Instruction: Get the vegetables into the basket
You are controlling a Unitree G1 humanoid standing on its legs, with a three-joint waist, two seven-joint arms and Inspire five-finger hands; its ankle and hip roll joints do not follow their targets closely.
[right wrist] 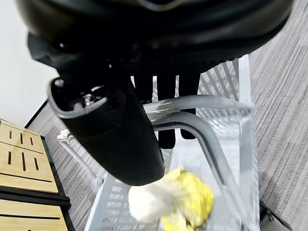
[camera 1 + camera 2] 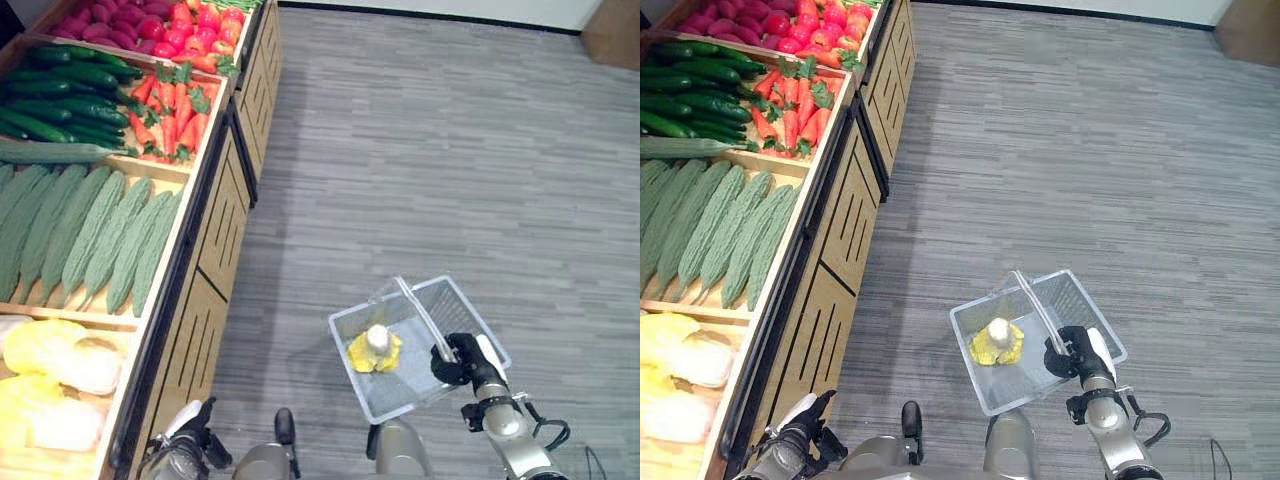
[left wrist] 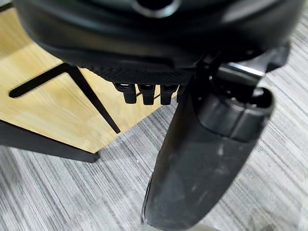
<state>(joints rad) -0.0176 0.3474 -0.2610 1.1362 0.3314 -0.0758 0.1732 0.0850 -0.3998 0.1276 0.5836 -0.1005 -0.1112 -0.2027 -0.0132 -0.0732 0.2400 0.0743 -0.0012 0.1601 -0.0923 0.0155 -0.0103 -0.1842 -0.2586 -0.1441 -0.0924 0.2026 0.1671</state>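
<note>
A clear plastic basket [image 2: 345, 325] hangs just above the grey floor at my lower right. My right hand [image 2: 455, 360] is shut on its handle [image 1: 202, 139], the fingers curled over the bar. Inside the basket lies a yellow-and-white leafy vegetable [image 2: 375, 350], also seen past the thumb [image 1: 178, 199]. My left hand [image 2: 185, 440] hangs low beside the wooden stand [image 2: 215, 240], its fingers relaxed and holding nothing. On the stand lie green bitter gourds [image 2: 90, 235], cucumbers [image 2: 60, 100], carrots [image 2: 170, 110] and pale yellow cabbages [image 2: 50, 360].
The stand runs along the left, with red vegetables [image 2: 200, 25] in its far bin. Grey carpet floor [image 2: 450, 150] stretches to the right and ahead. A brown box [image 2: 612, 30] stands in the far right corner.
</note>
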